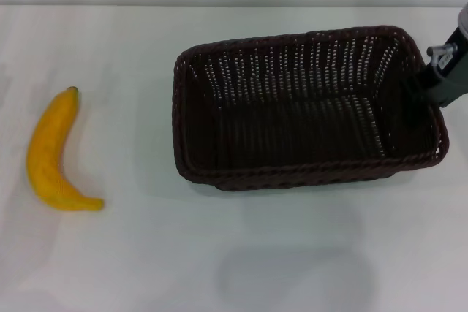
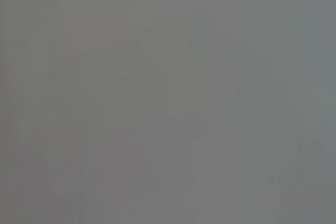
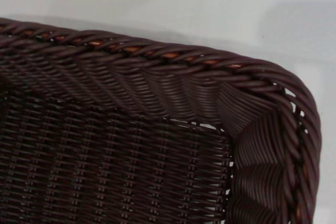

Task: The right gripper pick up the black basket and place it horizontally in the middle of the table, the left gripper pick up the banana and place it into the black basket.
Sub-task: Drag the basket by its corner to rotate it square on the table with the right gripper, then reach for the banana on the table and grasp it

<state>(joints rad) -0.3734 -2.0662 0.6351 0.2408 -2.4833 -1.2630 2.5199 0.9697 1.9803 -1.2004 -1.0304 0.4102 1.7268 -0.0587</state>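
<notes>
The black basket (image 1: 307,107) sits on the white counter (image 1: 219,253), a bit to the right of the middle. The right hand (image 1: 441,74) is at its right end, by the rim; I cannot tell if it is pinching. The basket looks light and stiff, so the thick braided rim is a good place to hold. The banana (image 1: 53,153) lies far to the left. The left hand is not seen.

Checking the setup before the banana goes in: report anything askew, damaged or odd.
The black basket sits slightly skewed on the table, resting flat at the right gripper end. The banana lies intact to its left. No spill or damage shows.
</notes>
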